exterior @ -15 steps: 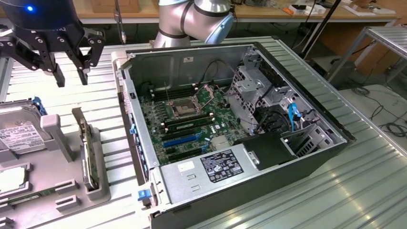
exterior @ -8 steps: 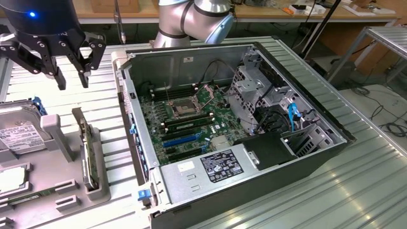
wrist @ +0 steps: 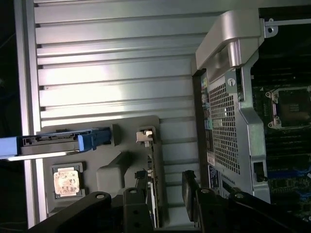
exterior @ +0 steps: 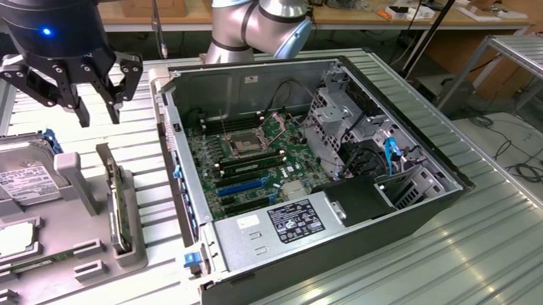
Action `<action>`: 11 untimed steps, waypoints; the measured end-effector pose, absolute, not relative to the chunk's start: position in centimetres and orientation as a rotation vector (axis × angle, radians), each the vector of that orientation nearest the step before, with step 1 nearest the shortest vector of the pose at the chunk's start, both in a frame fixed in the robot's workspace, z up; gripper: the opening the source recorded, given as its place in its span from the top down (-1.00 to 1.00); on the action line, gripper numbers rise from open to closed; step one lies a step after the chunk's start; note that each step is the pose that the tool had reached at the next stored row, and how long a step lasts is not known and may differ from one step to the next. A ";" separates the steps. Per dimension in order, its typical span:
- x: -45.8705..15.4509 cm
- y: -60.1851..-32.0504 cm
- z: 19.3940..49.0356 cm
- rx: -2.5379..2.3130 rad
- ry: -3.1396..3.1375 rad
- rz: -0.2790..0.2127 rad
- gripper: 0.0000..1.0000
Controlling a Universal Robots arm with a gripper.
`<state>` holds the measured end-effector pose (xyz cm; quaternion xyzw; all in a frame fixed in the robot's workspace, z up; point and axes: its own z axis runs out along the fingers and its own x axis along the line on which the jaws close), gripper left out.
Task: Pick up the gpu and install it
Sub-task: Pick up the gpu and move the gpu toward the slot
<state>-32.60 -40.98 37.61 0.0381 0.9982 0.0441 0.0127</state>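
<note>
Obs.: the hand (exterior: 99, 113) hangs with its fingers partly open and nothing between them. It is above the counter (exterior: 488, 254) on the exterior view's left, just off the corner of the open computer case (exterior: 398, 210).

The gpu (exterior: 116, 194) has not been lifted. It stands on its long edge in a slot of the grey holder (exterior: 131, 257), below the hand and apart from it. Stood upright like this, both flat faces are probably free for a pinch from above.

In the wrist view the fingers sit to either side of the card's top edge, so I judge the hand is lined up over it.

A hard drive (exterior: 25, 175) rests in the holder. The case lies on its side with the panel off, leaving the blue slots (exterior: 241, 186) on the board reachable from above.
</note>
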 end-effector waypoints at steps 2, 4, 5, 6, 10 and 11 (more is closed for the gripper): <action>-32.6 -41.1 37.4 0.119 3.111 0.137 0.15; -32.6 -41.2 37.2 0.119 3.111 0.137 0.15; -32.6 -41.3 37.1 0.119 3.111 0.137 0.15; -32.6 -41.3 37.0 0.119 3.111 0.137 0.15; -32.6 -41.8 36.3 0.119 3.111 0.137 0.15; -32.6 -41.8 36.2 0.119 3.111 0.137 0.15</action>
